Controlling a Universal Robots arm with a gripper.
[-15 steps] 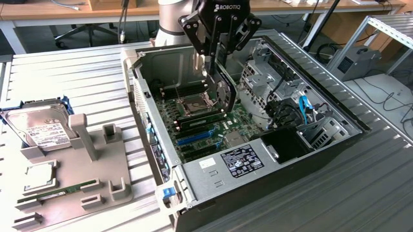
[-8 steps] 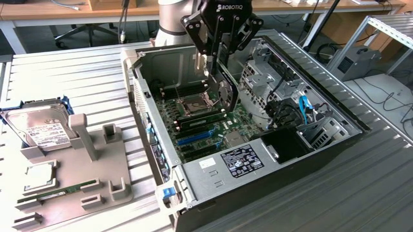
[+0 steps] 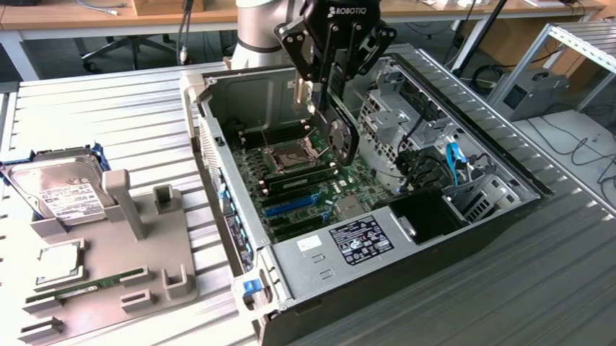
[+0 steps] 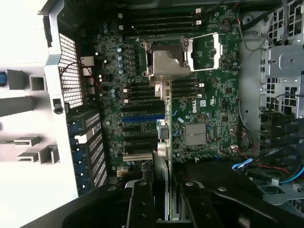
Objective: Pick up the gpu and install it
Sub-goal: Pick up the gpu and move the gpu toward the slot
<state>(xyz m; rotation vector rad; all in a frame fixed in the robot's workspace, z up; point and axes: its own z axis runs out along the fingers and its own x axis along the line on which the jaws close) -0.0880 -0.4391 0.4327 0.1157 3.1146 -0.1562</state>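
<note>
We see the gripper [image 3: 325,94] over the open computer case [image 3: 500,162], its two black fingers [image 4: 141,204] pinching the gpu [image 3: 339,137] by its upper edge. The gpu hangs upright, edge down, round fan toward the exterior view's right. It sits within the case opening, above the motherboard [image 3: 313,189] near the CPU socket [image 3: 287,157]. In the wrist view the gpu [image 4: 162,152] shows edge-on, running up over the slots. It looks apart from the board, though we cannot tell for sure.

Case lies on its side on the ribbed metal table [image 3: 115,108], side panel off. Inside it:
- green motherboard with the socket's metal frame
- blue expansion slot [image 3: 288,207] beside black ones
- metal drive cage [image 3: 385,119] toward the exterior view's right
- blue cables [image 3: 454,160]
- silver power supply [image 3: 361,241] with a black label at the near end

To the exterior view's left, well apart from the case, a grey holder tray [image 3: 125,241] sits on the table. It carries:
- hard drive [image 3: 60,193] with white label, in a blue frame at the far end
- square processor chip [image 3: 58,263] lying flat in its pocket
- thin green RAM stick [image 3: 86,287] lying in a groove nearer the front
</note>
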